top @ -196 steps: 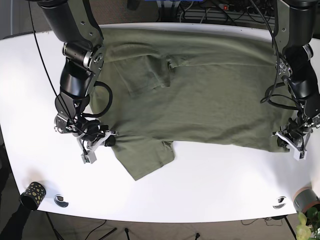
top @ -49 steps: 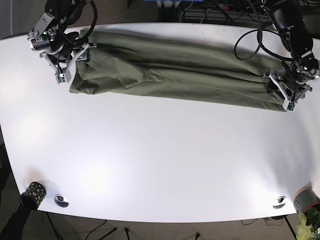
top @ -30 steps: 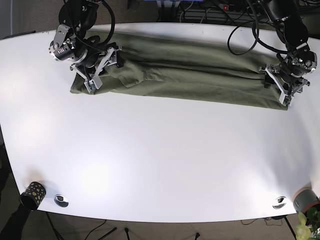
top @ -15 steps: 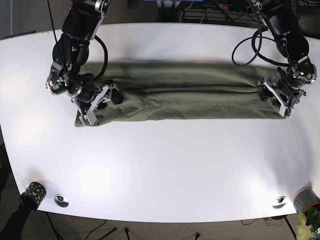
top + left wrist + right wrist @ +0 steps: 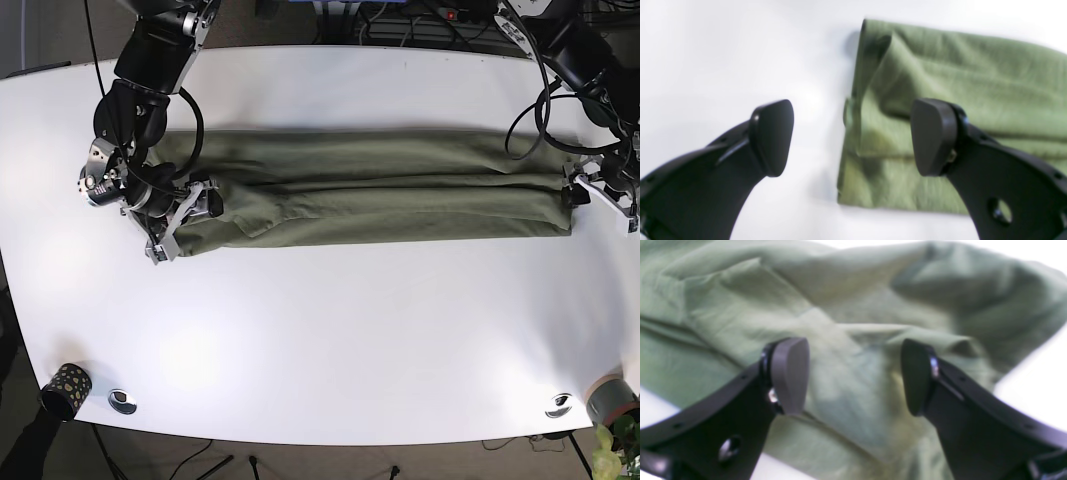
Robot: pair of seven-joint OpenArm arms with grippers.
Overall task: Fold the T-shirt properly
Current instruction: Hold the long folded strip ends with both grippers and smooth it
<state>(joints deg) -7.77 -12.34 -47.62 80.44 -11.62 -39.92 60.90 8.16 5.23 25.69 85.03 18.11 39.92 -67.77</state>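
While lying as a long band on the white table (image 5: 320,340), olive-green cotton T-shirt (image 5: 380,190); left gripper (image 5: 851,136) and right gripper (image 5: 853,376) both spread wide, gripping nothing.

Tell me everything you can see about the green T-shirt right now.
The T-shirt is olive green, soft wrinkled fabric, folded lengthwise into a long narrow band lying flat across the white table. Its layers stack at one end, where the open left claw straddles the edge. The other end is bunched in loose folds beneath the open right claw. Neither claw visibly grips it.
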